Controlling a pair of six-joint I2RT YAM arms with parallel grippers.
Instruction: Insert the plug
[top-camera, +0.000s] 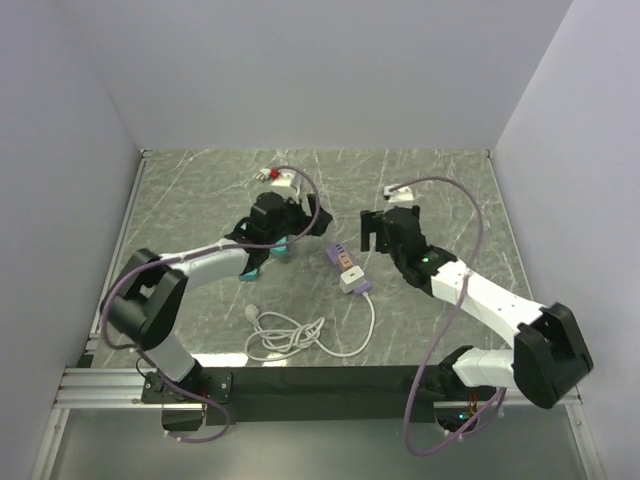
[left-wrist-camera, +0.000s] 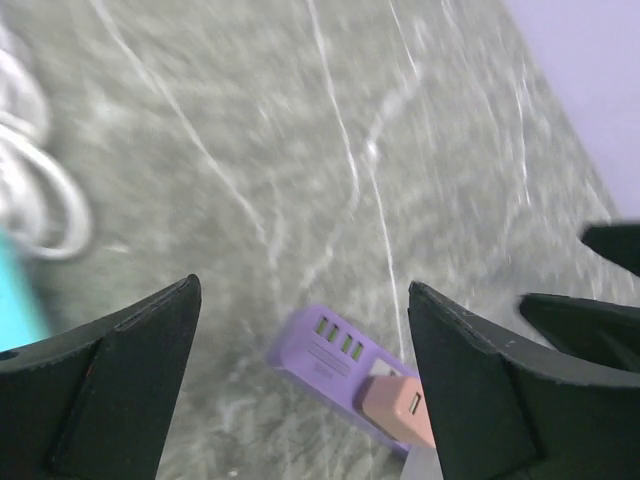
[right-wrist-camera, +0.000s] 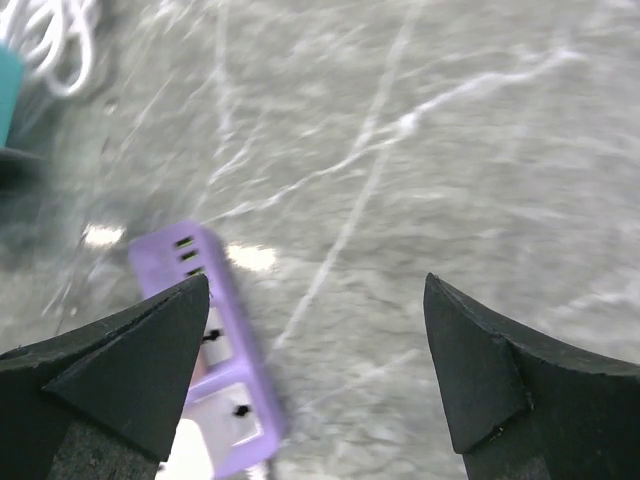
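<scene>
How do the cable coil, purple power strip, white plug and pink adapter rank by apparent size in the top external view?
1. cable coil
2. purple power strip
3. white plug
4. pink adapter, much smaller than the plug

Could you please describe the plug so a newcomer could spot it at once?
At the centre of the table lies a purple strip. The plug is the flat white square at its near end, by the strip's long white cable, unlike the pink adapter beside it.

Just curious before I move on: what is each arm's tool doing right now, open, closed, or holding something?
Left tool: open, holding nothing.
Right tool: open, holding nothing.
</scene>
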